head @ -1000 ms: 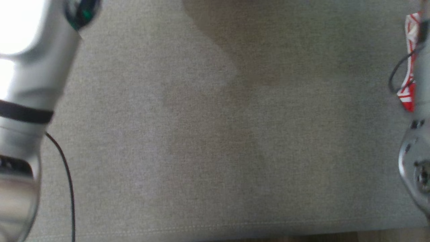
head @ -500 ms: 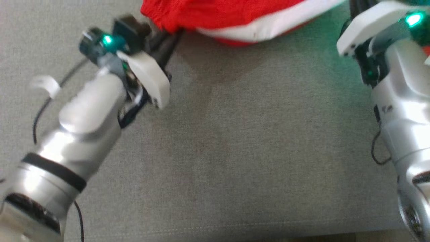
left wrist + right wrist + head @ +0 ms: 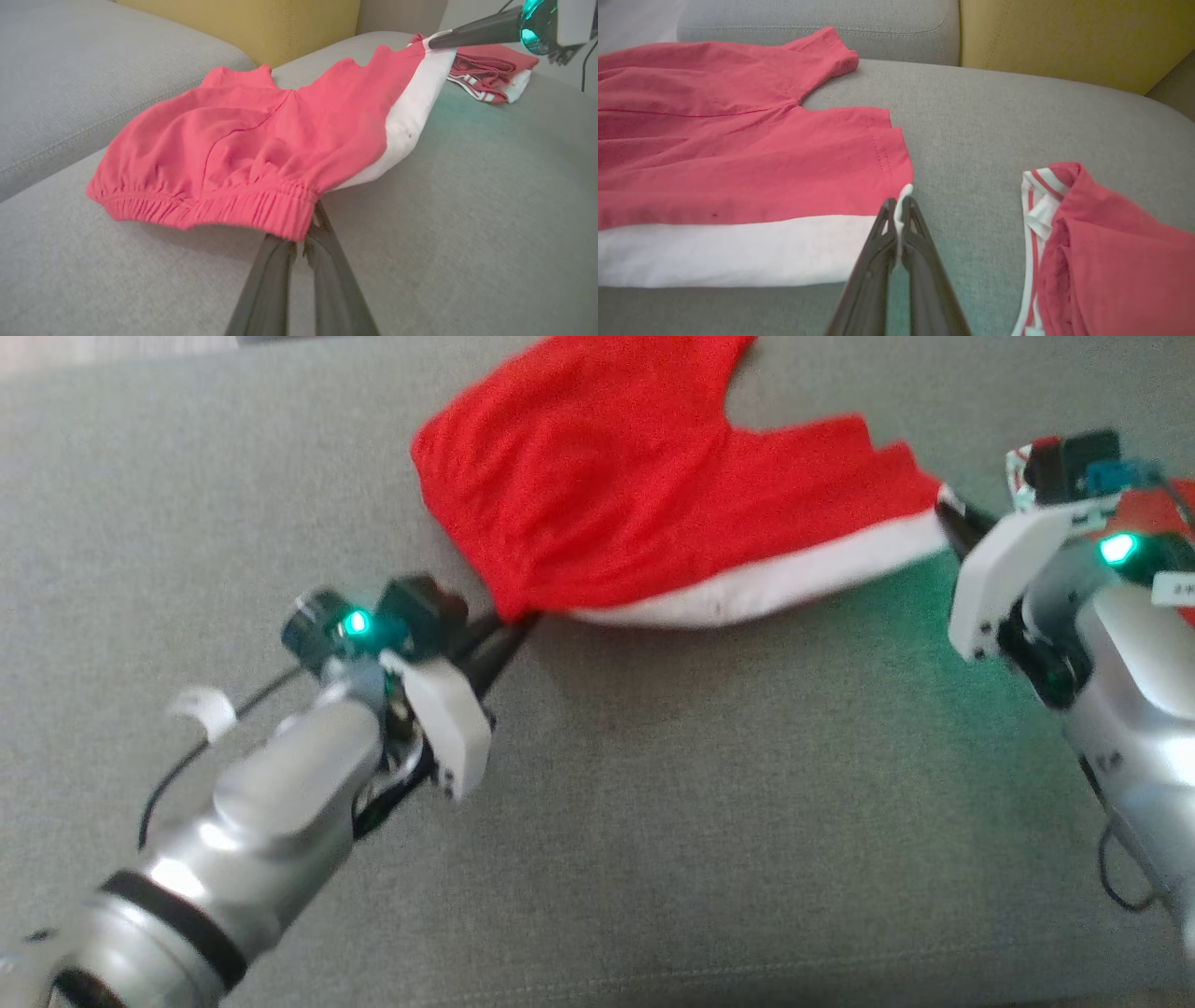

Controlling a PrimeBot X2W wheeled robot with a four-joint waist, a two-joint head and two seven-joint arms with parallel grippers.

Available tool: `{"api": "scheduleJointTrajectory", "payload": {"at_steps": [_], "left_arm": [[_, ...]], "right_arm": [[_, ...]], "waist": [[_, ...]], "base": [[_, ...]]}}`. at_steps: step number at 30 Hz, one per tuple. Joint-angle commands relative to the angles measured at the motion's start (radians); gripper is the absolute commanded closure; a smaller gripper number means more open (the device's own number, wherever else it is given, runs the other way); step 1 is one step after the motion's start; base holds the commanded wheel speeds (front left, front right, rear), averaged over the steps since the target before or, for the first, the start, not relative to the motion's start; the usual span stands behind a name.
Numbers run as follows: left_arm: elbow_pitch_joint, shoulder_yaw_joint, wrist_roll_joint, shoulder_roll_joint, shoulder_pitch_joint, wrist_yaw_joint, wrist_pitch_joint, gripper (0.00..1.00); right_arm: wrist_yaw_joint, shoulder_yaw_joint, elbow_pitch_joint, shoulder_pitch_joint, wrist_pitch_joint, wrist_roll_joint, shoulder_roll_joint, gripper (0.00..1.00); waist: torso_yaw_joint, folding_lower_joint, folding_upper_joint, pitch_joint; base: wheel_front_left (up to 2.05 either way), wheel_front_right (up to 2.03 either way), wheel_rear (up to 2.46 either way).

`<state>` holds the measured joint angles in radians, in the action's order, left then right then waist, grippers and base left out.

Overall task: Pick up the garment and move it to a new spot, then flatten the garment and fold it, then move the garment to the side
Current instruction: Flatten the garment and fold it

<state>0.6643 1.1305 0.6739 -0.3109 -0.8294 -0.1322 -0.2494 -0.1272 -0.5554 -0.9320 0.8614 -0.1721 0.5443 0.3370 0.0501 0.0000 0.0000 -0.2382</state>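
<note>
While I watch from the head camera, my left gripper (image 3: 521,622) is pinched shut on the garment (image 3: 635,513), its two dark fingers pressed together on the near end of the gathered red waistband. Through the left wrist camera the grip sits right at the corner of the elastic hem, and the cloth there rises a little off the seat. My right gripper (image 3: 948,511) is clamped on the opposite corner, where the white band ends. In its own wrist view a sliver of white cloth shows between the closed fingertips (image 3: 887,219).

Between the two grips the garment, red shorts with a white band along one edge, lies spread over the grey sofa seat (image 3: 700,821). The white edge faces me and the near red leg points right toward my right gripper.

Just beside my right gripper a second piece of clothing (image 3: 1087,242), red with white stripes, lies bunched on the same seat, apart from the shorts. A yellow cushion (image 3: 1064,37) stands behind it at the back.
</note>
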Motion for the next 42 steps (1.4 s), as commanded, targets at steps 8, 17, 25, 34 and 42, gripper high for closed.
{"api": "scheduleJointTrajectory", "payload": {"at_steps": [8, 17, 25, 34, 42], "left_arm": [[-0.083, 0.058, 0.052, -0.087, 0.054, 0.002, 0.021, 1.0], [-0.185, 0.095, 0.128, -0.143, 0.145, 0.002, 0.08, 1.0], [-0.307, 0.12, 0.185, -0.208, 0.213, 0.002, 0.149, 1.0], [-0.5, 0.137, 0.292, -0.267, 0.291, 0.002, 0.253, 1.0], [-0.583, 0.139, 0.316, -0.305, 0.291, 0.002, 0.254, 1.0]], "right_arm": [[-0.003, -0.141, 0.127, -0.097, -0.134, 0.134, 0.125, 1.0], [-0.003, -0.236, 0.243, -0.183, -0.28, 0.265, 0.253, 1.0], [-0.003, -0.273, 0.322, -0.242, -0.395, 0.345, 0.358, 1.0], [-0.003, -0.267, 0.413, -0.303, -0.565, 0.432, 0.448, 1.0], [-0.003, -0.221, 0.498, -0.302, -0.598, 0.435, 0.491, 1.0]], "waist": [[0.006, 0.0, 0.0, 0.093], [0.001, 0.0, 0.0, 0.166], [0.0, 0.0, 0.0, 0.221], [0.01, 0.0, 0.0, 0.25], [0.011, 0.0, 0.0, 0.239]], "base": [[0.0, 0.0, 0.0], [0.0, 0.0, 0.0], [0.0, 0.0, 0.0], [0.0, 0.0, 0.0], [0.0, 0.0, 0.0]]}}
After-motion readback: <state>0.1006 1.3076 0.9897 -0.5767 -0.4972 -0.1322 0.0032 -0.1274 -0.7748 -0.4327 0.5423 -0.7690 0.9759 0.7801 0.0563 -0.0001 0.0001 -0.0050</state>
